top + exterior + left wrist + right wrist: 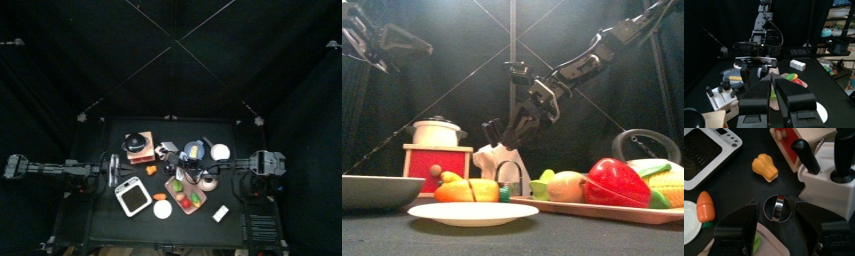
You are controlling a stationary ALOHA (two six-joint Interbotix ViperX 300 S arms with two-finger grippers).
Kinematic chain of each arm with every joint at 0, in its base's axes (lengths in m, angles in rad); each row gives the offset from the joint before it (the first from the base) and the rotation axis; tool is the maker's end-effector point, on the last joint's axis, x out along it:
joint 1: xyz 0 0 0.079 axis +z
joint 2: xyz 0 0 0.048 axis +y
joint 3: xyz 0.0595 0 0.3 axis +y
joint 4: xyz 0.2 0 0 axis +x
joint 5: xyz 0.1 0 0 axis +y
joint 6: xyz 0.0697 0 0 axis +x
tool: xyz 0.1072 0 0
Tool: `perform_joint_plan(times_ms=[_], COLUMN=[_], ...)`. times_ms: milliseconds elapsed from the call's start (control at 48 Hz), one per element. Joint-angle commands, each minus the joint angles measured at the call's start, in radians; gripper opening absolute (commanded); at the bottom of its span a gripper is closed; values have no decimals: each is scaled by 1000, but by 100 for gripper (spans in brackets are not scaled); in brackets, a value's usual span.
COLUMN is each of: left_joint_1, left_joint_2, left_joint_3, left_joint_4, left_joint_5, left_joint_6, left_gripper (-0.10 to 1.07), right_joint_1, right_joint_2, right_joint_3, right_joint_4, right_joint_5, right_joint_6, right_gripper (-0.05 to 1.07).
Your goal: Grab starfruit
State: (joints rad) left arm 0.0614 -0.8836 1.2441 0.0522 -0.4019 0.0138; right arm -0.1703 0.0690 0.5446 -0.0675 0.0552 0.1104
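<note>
The starfruit [765,167] is a small yellow-orange ridged fruit lying on the black table between the toy hotplate [704,150] and the white knife block [827,178]. In the front view the starfruit [466,188] shows low, behind a white plate [472,213]. In the top view it [151,170] is a small orange spot. My right gripper [777,223] is open and empty, hanging above the table a little short of the fruit, over a small round metal piece [775,208]. My left gripper [773,97] is shut and empty, at the table's left [118,165].
A carrot [705,205] lies by the white plate's rim. A pink tray [603,208] with toy vegetables sits front right. A red-fronted wooden box with a white pot [436,150] stands back left. A white box [797,64] lies near the tray.
</note>
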Motion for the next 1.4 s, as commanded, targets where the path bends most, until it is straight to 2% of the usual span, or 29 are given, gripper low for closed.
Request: perform_joint_plan(times_ms=[0,104,312,542,729,875,1042,1208,1375], left_joint_1=[6,9,25,28,26,26,26,26,26], left_joint_2=[2,2,2,2,2,2,2,2,2], left_joint_3=[-15,-12,-12,-12,-12,-11,-11,-6,-6], left_joint_4=[2,2,2,2,2,0,0,-2,-2], left_joint_5=[-9,-9,-9,-8,-9,-9,-8,-8,-9], left_joint_6=[2,3,3,2,2,2,2,2,2], left_gripper=[52,52,52,52,52,52,52,52,52], right_joint_1=[20,40,69,77,74,67,52,80,124], right_joint_2=[-64,-100,-132,-160,-163,-163,-155,-144,-132], right_joint_3=[-6,14,21,2,-21,-31,-54,-64,-52], right_joint_4=[26,95,336,526,606,578,380,190,92], right_joint_5=[-2,-2,41,196,364,499,647,650,569], right_joint_6=[2,3,3,5,34,155,391,594,746], right_gripper=[84,84,84,84,84,84,84,84,85])
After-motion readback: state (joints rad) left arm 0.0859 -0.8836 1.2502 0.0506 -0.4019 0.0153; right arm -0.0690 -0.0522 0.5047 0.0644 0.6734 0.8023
